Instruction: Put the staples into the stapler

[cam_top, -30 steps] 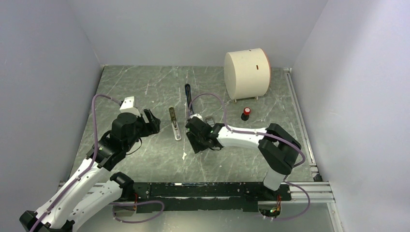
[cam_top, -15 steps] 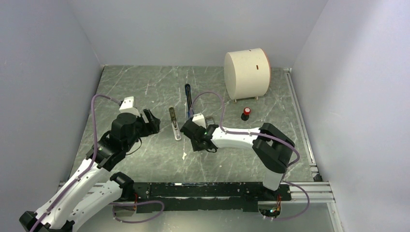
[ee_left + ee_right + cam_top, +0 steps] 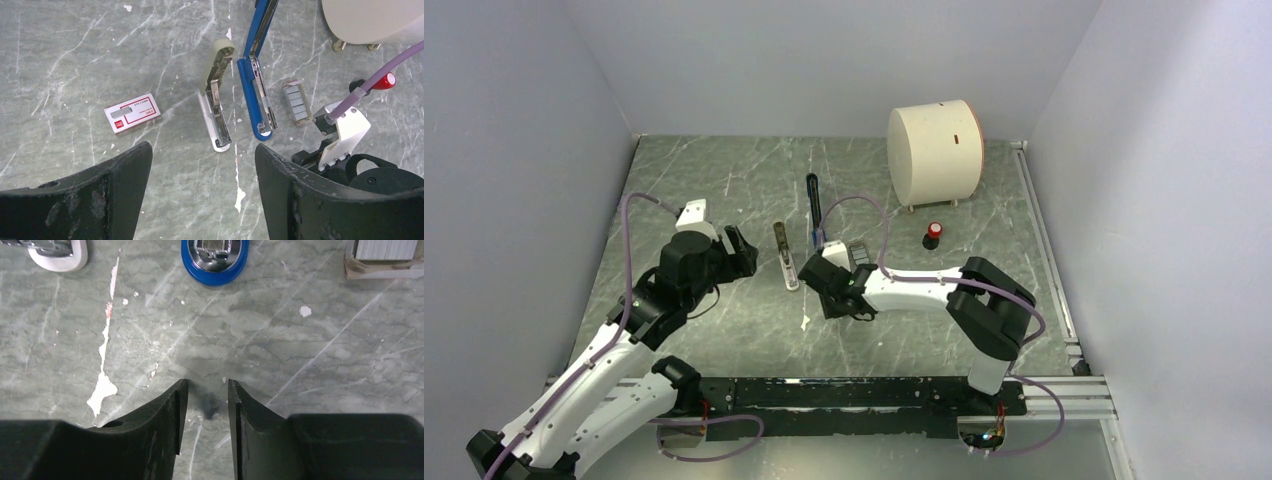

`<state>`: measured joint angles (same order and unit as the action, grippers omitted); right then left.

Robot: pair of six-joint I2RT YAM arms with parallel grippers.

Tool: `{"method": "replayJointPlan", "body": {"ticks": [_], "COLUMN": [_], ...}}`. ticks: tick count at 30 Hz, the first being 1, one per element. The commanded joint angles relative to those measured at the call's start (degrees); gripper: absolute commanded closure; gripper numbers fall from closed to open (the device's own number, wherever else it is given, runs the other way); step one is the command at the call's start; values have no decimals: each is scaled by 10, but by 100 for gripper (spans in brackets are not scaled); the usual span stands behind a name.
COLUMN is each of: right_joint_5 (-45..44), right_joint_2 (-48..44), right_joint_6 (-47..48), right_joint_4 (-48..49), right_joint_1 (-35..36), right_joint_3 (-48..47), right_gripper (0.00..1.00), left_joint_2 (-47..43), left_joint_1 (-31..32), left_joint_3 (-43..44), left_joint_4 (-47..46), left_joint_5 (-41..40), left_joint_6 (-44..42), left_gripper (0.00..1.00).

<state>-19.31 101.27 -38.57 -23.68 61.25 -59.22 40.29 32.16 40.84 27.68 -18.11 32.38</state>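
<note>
right wrist: the right gripper point(image 3: 206, 385) has narrowed to a slim, empty gap and sits just short of the stapler point(image 3: 215, 255), which lies opened out with the staples point(image 3: 382, 249) beside it. the left gripper point(image 3: 200, 152) hangs wide and empty. loading looks unstarted.

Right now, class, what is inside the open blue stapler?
The stapler is hinged open, its base lined with grey metal. Whether staples sit inside is too small to tell; a staple strip lies beside it.
</note>
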Motion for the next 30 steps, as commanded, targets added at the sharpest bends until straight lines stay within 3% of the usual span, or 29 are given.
{"method": "replayJointPlan", "body": {"ticks": [1,14,20,25,30], "right_joint_5": [10,-10,1,41,99], "right_joint_2": [-10,-21,-39,-35,-44], "right_joint_6": [-12,-19,-3,58,203], "right_joint_4": [-41,-47,-37,-35,-25], "right_joint_1": [5,5,4,3,0], "right_joint_3": [34,20,19,15,9], "right_gripper": [61,57,62,63,60], "left_joint_2": [0,3,2,2,-3], "left_joint_1": [-2,-2,-2,-2,-2], "left_joint_3": [-4,-4,-3,-3,-3], "left_joint_4": [-15,-17,-15,-16,-10], "left_joint_5": [10,8,6,8,8], "left_joint_6": [1,2,2,2,3], "left_gripper": [20,20,20,20,20]}}
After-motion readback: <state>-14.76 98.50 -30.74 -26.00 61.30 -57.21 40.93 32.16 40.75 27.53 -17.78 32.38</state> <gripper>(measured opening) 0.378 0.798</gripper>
